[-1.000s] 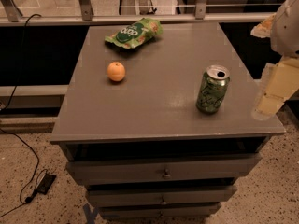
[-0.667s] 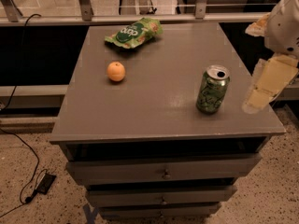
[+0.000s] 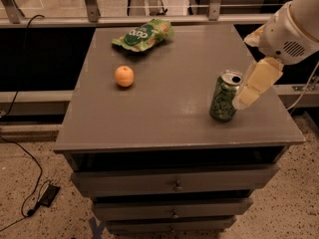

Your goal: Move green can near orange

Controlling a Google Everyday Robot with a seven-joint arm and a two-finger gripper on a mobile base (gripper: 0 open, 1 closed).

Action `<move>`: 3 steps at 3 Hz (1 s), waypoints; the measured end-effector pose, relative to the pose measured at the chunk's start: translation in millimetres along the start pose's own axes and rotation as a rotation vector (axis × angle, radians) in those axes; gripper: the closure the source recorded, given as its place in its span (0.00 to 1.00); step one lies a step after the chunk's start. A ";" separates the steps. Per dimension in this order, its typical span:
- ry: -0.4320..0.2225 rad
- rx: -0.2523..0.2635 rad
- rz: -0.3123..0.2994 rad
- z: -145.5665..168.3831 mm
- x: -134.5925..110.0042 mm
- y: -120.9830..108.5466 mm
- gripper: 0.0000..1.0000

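Grey worktop (image 3: 164,113) is carrying the green can (image 3: 223,99), standing upright near the right front edge, well apart from the orange (image 3: 124,76). The tool (image 3: 242,99) is hanging just beside the can's right side; it is wide open. A green snack bag (image 3: 143,35) is lying at the back.

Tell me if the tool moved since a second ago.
Yes. The tool has shifted left, now beside the green can, which stayed put on the cabinet.
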State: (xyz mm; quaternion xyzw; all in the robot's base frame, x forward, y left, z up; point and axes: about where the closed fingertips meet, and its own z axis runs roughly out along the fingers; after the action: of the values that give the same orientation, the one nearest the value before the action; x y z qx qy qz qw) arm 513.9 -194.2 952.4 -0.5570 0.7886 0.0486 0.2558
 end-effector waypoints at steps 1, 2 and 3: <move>-0.003 -0.036 0.043 21.7 3.9 -7.3 0.18; 0.009 -0.065 0.070 37.8 6.8 -10.7 0.41; 0.035 -0.090 0.064 48.6 5.3 -11.7 0.65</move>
State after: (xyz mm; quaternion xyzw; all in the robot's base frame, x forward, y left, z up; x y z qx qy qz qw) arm 540.1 -185.5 910.5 -0.5432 0.8074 0.0827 0.2151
